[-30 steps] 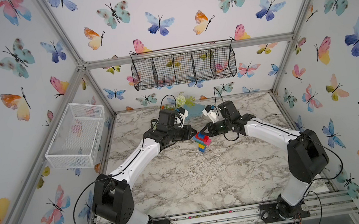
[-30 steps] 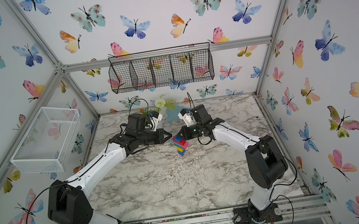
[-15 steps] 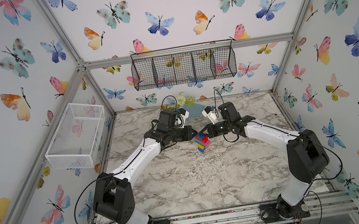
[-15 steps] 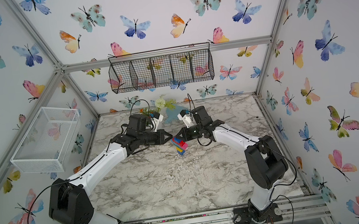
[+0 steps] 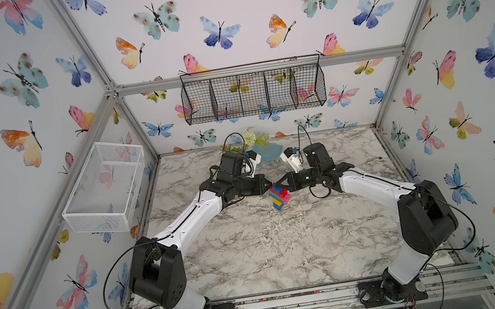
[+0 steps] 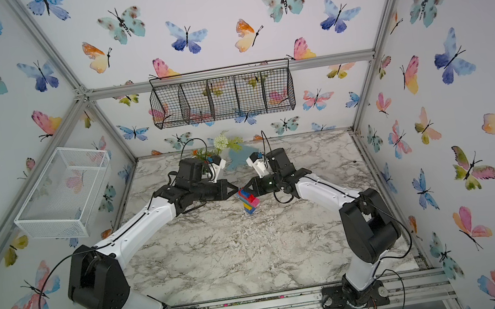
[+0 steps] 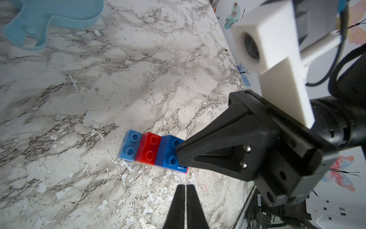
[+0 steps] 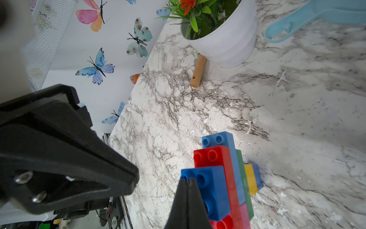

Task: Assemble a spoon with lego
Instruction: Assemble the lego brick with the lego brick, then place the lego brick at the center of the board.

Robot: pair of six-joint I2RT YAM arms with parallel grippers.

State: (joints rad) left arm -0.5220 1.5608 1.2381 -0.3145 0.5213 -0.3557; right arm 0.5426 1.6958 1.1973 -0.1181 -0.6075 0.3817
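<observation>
I judge the spoon (image 5: pixel 279 196) nearly done, all its bricks seemingly joined, sitting on the bench (image 5: pixel 253 253) between my hands, the closed, empty right hand (image 8: pixel 187 181) tipped against its end blue brick (image 8: pixel 212 190), the left hand (image 7: pixel 185 187) shut and empty just beside, and no lettering legible.

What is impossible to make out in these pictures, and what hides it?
- Left wrist view: the right gripper covers one end of the spoon; contact is unclear.
- Right wrist view: the plant pot hides the rake beyond its wooden handle.
- Left wrist view: the picture edge cuts off the pale-blue dish.
- Both top views: the spoon's bricks are too small to count.
</observation>
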